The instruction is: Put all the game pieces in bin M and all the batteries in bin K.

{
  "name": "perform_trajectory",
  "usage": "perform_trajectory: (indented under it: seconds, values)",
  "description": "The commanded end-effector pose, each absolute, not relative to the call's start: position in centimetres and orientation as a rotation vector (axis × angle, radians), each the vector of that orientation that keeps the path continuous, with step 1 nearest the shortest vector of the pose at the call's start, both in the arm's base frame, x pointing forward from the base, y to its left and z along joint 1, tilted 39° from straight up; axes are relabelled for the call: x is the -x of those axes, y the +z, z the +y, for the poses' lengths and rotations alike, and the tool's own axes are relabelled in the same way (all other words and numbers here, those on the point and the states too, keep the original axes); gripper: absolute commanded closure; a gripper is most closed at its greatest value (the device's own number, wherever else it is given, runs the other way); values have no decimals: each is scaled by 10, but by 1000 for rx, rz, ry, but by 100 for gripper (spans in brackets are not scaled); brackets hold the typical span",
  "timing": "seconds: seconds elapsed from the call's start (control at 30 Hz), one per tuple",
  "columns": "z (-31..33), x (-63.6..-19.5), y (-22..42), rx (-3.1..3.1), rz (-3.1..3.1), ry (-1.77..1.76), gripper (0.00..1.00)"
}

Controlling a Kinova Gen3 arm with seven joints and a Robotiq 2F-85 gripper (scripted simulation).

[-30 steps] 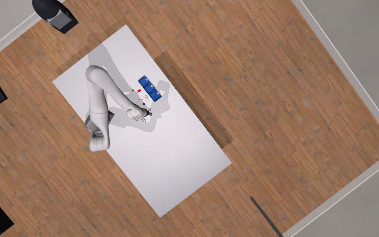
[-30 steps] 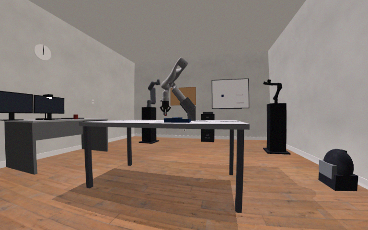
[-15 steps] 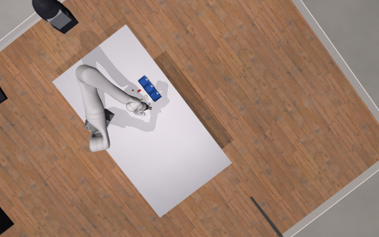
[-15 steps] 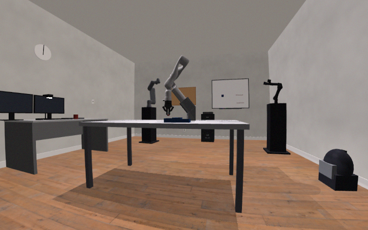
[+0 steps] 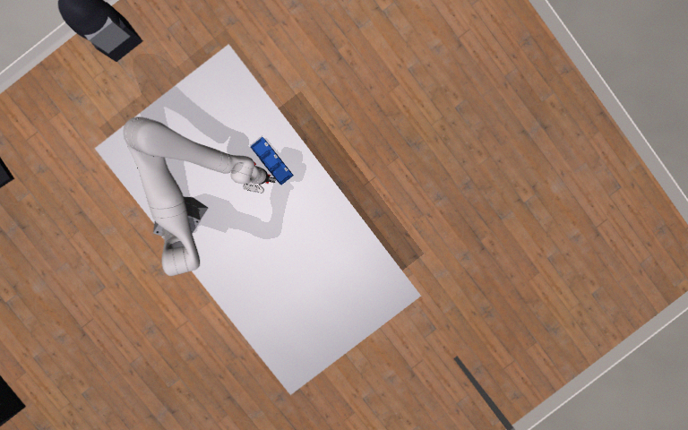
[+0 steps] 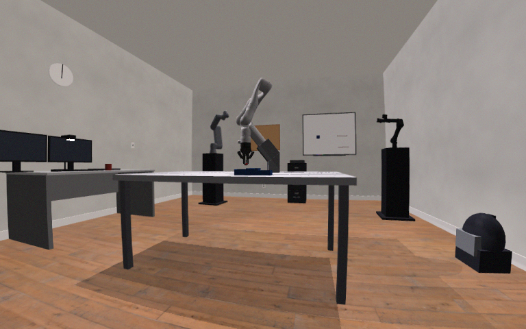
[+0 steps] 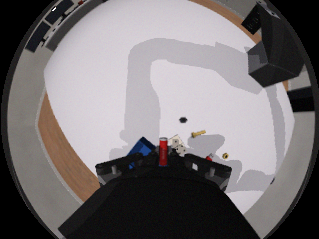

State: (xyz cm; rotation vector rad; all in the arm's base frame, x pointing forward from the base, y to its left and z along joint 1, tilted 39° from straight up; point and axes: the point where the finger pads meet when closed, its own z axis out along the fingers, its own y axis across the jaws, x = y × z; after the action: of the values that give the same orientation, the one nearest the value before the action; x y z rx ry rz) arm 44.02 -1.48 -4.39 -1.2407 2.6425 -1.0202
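From where I stand, the row of blue bins [image 5: 268, 161] [image 6: 253, 172] [image 7: 140, 147] is the reference. The claw [image 5: 272, 178] [image 6: 246, 162] [image 7: 163, 150] is raised beside one end of the row, its fingers clamped on a red cylinder [image 6: 246, 164] [image 7: 163, 152], probably a battery. The cylinder is above bin height and outside the row.

Handling: expect a rigid, fairly dense part with a smooth sleeve that may roll or slip. Grip at mid-length, pads square to the sides; moderate force should suffice. Fragility is judged low.

Clearance: the bin walls are the nearest edges. Keep the cylinder's lower end above the rims before crossing, and release over the interior of bin K. The bin letters cannot be read from here.

Next out from the bins lie two pale dotted pieces [image 7: 177, 144], probably game pieces, then a brass screw [image 7: 198, 133] and a dark disc [image 7: 183, 119]; avoid a low sweep there. On the row's other side, the long edge of the table [image 5: 304, 283] [image 6: 232, 179] [image 7: 95, 70] is near. Room for retreat is upward.

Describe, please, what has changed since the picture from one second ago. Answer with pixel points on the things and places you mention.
The gripper [image 5: 272, 178] [image 6: 246, 162] [image 7: 163, 150] has moved up the top view, to the blue bins' [image 5: 262, 147] [image 6: 253, 172] [image 7: 142, 147] lower end, holding a red battery [image 6: 246, 164] [image 7: 163, 151]. The bins stayed put.
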Motion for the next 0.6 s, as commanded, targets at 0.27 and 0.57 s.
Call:
perform_trajectory:
  seconds: [0.27, 0.57]
  values:
    - [33, -471, -65, 1747, 2479, -1060, 91]
    - [61, -488, -81, 2308, 2184, -1056, 91]
